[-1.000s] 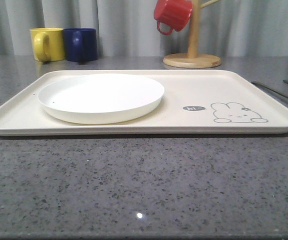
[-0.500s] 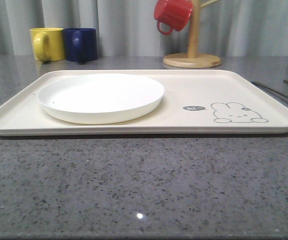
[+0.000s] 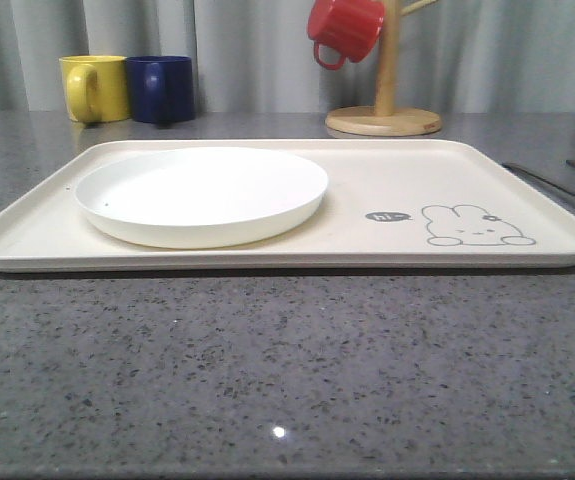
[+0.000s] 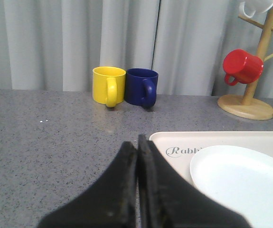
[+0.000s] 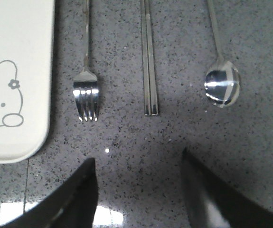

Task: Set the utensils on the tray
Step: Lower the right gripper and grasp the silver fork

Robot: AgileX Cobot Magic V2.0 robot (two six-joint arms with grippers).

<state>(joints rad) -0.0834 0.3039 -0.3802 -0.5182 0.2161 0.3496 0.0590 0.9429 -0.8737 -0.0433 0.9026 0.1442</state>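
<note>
— Silver cutlery, where does it lie?

— On the grey speckled bench [image 5: 127, 156], off the tray, in a row. The fork [image 5: 86, 90] is just beside the tray's edge, tines toward the right tool; the pair of chopsticks [image 5: 149, 71] lies in the middle, close together; the spoon [image 5: 221, 85] is on the far side, bowl up. None of them touch.

— And the tray?

— The cream tray [image 3: 527, 190] sits across the bench in the front view, with a grey bunny drawing [image 3: 475, 226] at its right end and a round white plate [image 3: 202, 195] resting on its left half.

— The tools?

— The right tool [image 5: 138, 190] hangs above the bench near the utensil tips, its dark fingers spread wide, holding nothing. The left tool [image 4: 137, 185] has its fingers pressed together, with nothing between them, near the tray's left corner.

— Behind the tray?

— A yellow mug [image 3: 95, 88] and a blue mug [image 3: 162, 89] stand touching, and a red mug [image 3: 345, 30] hangs on a wooden mug tree [image 3: 384, 100].
</note>
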